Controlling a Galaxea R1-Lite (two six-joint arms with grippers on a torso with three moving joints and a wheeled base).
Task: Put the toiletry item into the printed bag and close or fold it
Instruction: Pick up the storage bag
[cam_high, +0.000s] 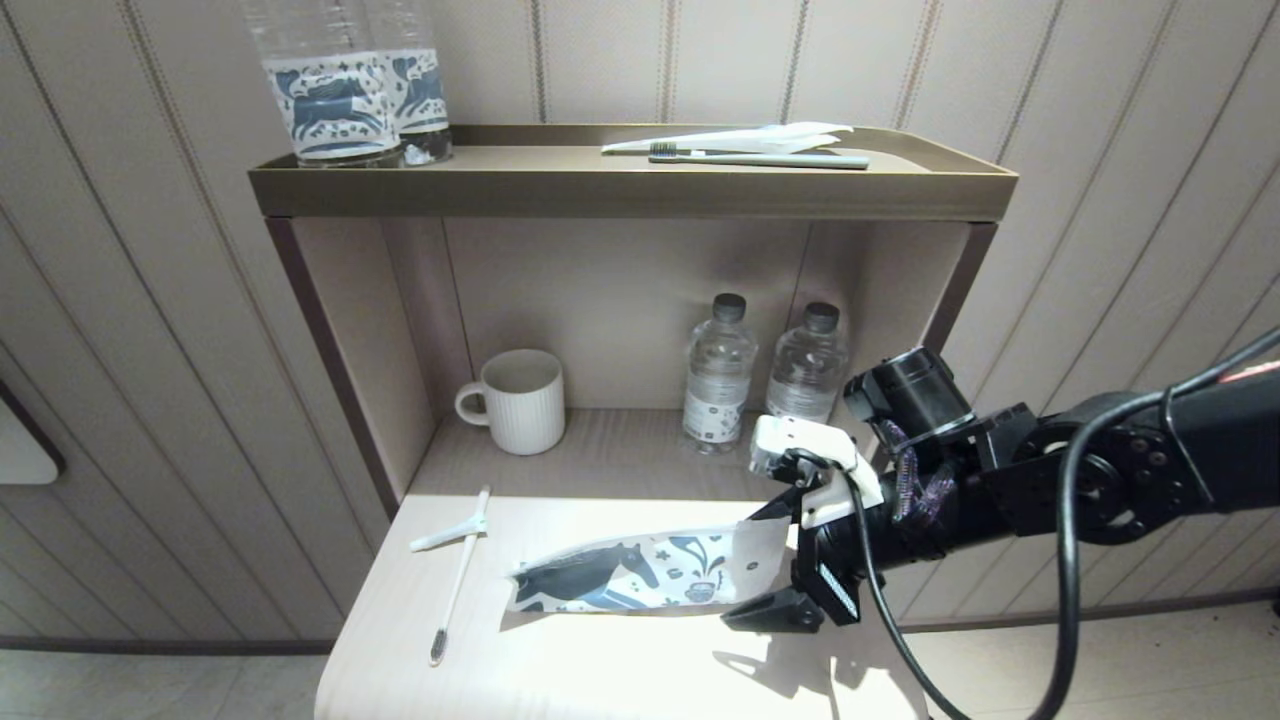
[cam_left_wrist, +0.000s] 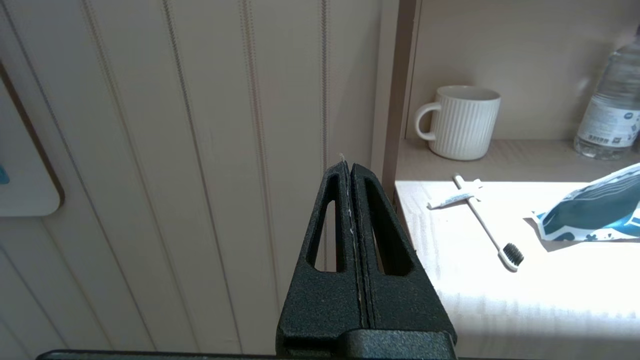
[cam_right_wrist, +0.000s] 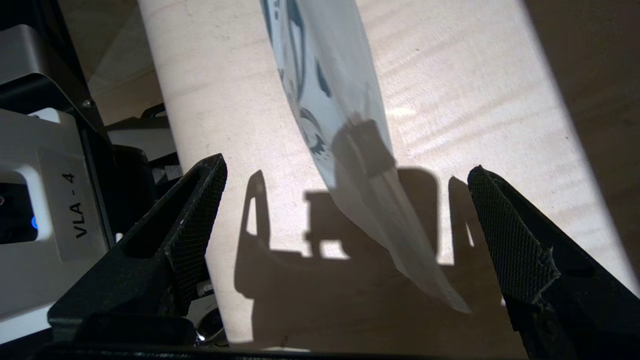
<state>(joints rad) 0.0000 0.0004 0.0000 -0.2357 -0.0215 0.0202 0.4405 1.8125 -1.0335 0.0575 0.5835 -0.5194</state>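
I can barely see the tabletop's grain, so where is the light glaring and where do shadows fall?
Head view: the pale wooden tabletop is washed out near the front; the right gripper casts a shadow beside the white horse-printed pouch. Right wrist view: a sharp gripper shadow crosses that pouch. Left wrist view: similar glare around the slim white toothbrush.

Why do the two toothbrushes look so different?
The white toothbrush lies bare on the lower table, crossed by a small white tube; the green toothbrush lies on the top shelf beside its white wrapper. The white one has dark bristles; the green one's look pale. Both lie flat, untouched.
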